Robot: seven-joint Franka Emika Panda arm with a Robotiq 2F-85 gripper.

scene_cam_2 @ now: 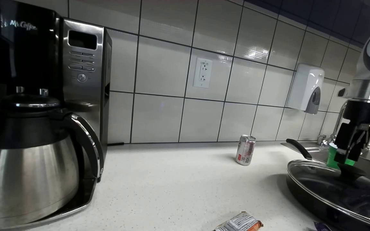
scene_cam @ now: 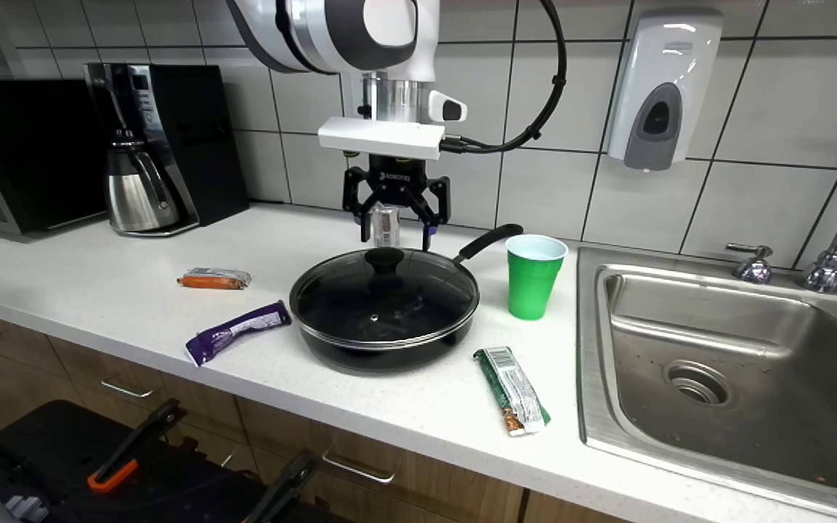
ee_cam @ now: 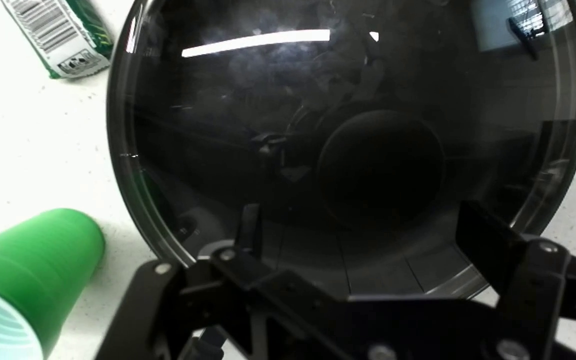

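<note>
In an exterior view, we see a black gripper (scene_cam: 397, 240) pointing straight down above a white counter (scene_cam: 99, 254), its jaws spread wide and released. Below them sits a black pan (scene_cam: 382, 356) covered by a glass lid (scene_cam: 418, 312); the lid's round black knob (scene_cam: 383, 260) appears just under the gap between the fingertips, left of its middle. The pan's handle (scene_cam: 490, 242) reaches back toward an upright green cup (scene_cam: 531, 287). We notice an orange bar (scene_cam: 213, 279) and a purple bar (scene_cam: 237, 332) to the left of the pan, and a green bar (scene_cam: 511, 388) in front to the right, near a steel sink (scene_cam: 593, 363).

In an exterior view with a coffee maker (scene_cam_2: 85, 64), we find the gripper side-on at the right, its fingertips close above the knob; whether they touch it, we cannot tell. A soda can (scene_cam_2: 245, 149) stands upright, apart from the pan, near the tiled wall (scene_cam_2: 156, 118).

In the wrist view, the glass lid fills most of the frame. Two dark fingers (ee_cam: 488, 245) show at the bottom, well apart, and the blurred knob lies between them, mostly beyond their tips as we look. The green cup shows at lower left.
</note>
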